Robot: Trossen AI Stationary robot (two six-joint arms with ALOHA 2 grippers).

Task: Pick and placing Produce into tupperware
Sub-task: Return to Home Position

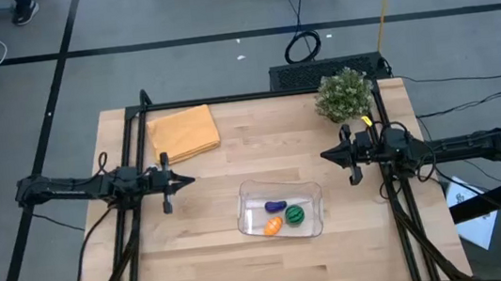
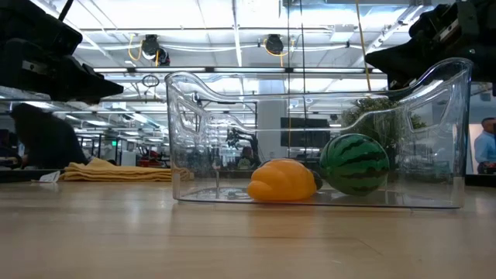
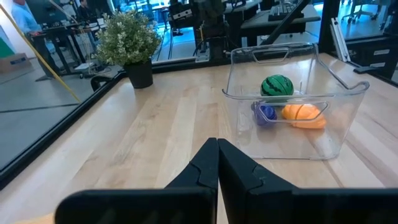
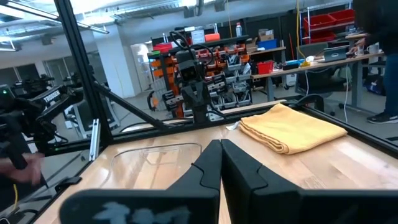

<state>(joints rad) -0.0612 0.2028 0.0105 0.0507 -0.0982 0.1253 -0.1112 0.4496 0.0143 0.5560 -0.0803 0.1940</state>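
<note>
Produce: three pieces lay in tupperware, between the two grippers.
Left gripper: fingers were together, apart from tupperware.
Right gripper: fingers were together.

Bright, even overhead light; soft shadows.

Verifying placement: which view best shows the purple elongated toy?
High view: purple elongated toy sits unobstructed inside the clear plastic container. Left wrist sees it through the wall; low and right wrist views miss it.

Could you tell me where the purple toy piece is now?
High view: the purple piece lies inside the tupperware at table centre, next to the orange piece and green one.
</note>
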